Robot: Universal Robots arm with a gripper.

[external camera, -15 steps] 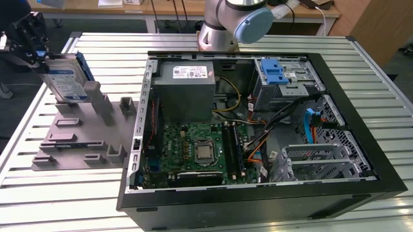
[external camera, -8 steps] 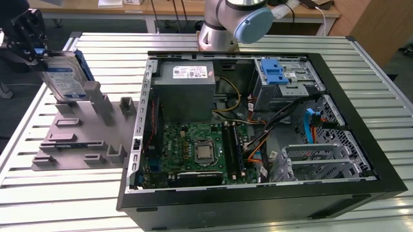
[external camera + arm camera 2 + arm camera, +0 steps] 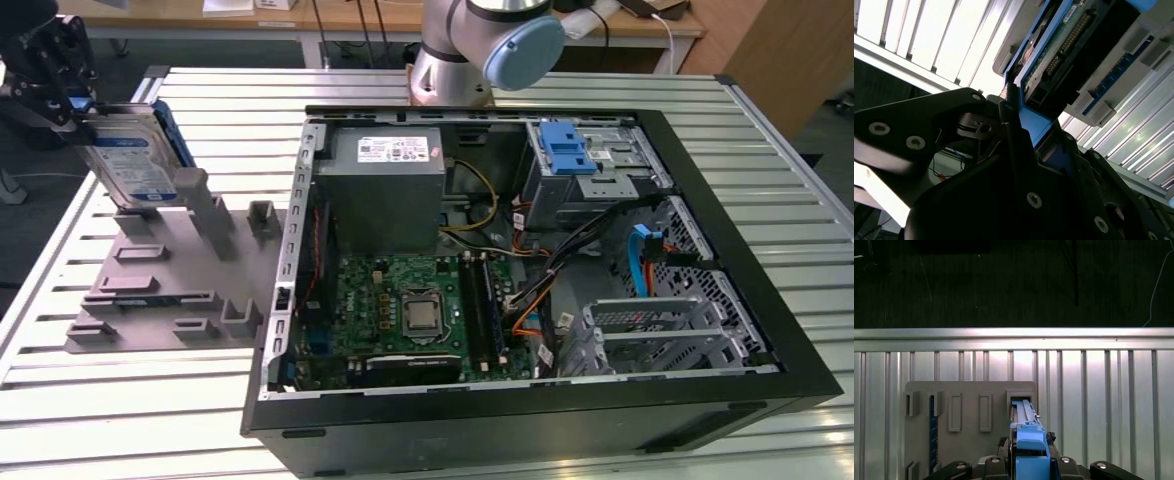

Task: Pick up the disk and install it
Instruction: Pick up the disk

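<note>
Blue-framed disk (image 3: 134, 160), white-and-blue label, clamped in claw (image 3: 78, 108).

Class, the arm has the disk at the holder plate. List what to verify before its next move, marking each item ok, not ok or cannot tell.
1. Gripper shut on the disk: ok; its blue frame sits between the fingers in both wrist views.
2. Disk upright: ok in the exterior view.
3. Disk clear of the grey holder plate slot: cannot tell.
4. Computer case open: ok.
5. Silver drive cage free of cables: cannot tell; a blue cable runs beside it.
</note>
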